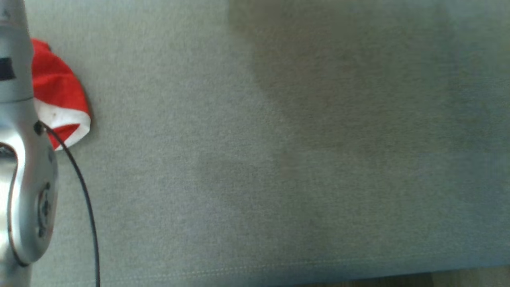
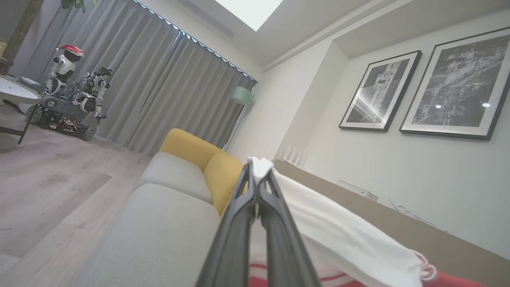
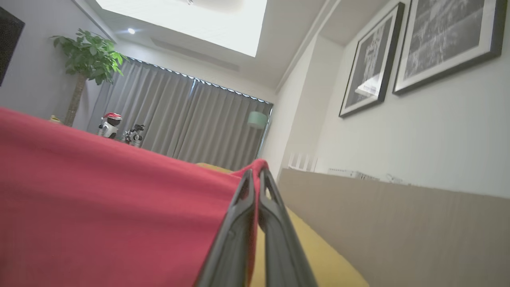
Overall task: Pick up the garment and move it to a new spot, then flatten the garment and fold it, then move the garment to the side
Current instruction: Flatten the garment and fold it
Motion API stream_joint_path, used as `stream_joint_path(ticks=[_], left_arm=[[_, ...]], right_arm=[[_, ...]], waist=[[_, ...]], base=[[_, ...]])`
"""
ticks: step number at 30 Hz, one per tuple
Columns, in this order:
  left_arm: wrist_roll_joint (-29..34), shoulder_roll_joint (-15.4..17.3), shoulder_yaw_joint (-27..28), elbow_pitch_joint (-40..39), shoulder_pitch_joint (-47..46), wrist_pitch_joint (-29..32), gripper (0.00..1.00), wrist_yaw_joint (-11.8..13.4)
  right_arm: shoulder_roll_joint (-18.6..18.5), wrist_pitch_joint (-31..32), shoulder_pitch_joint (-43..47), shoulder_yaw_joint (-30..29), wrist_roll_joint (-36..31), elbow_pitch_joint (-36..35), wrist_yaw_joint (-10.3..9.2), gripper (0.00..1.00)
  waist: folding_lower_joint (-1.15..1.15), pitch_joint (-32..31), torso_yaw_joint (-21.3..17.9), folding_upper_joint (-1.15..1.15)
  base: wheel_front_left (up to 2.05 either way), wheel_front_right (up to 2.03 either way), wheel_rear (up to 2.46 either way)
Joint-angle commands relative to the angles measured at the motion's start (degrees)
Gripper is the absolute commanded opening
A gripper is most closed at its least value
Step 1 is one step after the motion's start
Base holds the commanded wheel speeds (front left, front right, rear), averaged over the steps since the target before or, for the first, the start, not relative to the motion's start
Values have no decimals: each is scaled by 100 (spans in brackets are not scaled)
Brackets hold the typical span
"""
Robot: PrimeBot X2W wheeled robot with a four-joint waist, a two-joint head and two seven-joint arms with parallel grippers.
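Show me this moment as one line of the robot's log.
garment: red and white, held over grey sofa | left fingers: shut on white edge | right fingers: shut on red edge

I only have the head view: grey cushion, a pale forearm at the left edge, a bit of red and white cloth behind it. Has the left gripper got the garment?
Observer: Yes, in the left wrist view the left gripper is shut on a white edge of the garment, pinched at its tips.
Operator: And the right one?
Observer: The right gripper is shut on a red edge, which pokes out past its tips.
Operator: Is the cloth slack there?
Observer: It looks smooth: in the right wrist view the red cloth runs from the tips as a broad sheet toward that view's left.
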Motion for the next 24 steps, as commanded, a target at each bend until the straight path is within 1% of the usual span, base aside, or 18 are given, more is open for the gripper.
stream_joint_path(ticks=[1,4,7,9,10,12,13,16,19,24], left_arm=[[79,219,78,95,-230,-193,0,-131],[141,189,-50,537,-184,-376,0,-360],[207,174,-174,888,39,-537,0,-537],[280,183,-285,1073,272,-630,0,-644],[280,183,-285,1073,272,-630,0,-644],[379,199,-463,1322,734,-721,0,-772],[379,199,-463,1322,734,-721,0,-772],[460,236,-620,1533,1250,-794,0,-861],[550,307,-804,1672,1769,-841,0,-942],[775,565,-1286,1779,2664,-768,0,-1047]], right_arm=[[158,-211,-108,-64,-1,192,-4,0],[368,-418,-6,-26,169,685,-4,0],[491,-516,350,282,363,997,-4,0],[550,-548,647,495,565,1143,-4,0],[550,-548,647,495,565,1143,-4,0],[578,-570,1134,797,916,1308,-4,0],[578,-570,1134,797,916,1308,-4,0],[527,-576,1612,1194,1236,1431,-4,0],[391,-517,2014,1616,1611,1487,-4,0],[70,-164,2621,2301,2222,1432,-4,0]], waist=[[-3,229,159,0],[-3,291,227,0],[-3,332,292,0],[-3,337,327,0],[-3,337,327,0],[-3,287,388,0],[-3,287,388,0],[-3,163,435,0],[-3,-21,459,0],[-3,-431,441,0]], base=[[0,0,0],[0,0,0],[0,0,0],[0,0,0],[0,0,0],[0,0,0],[0,0,0],[0,0,0],[0,0,0],[0,0,0]])
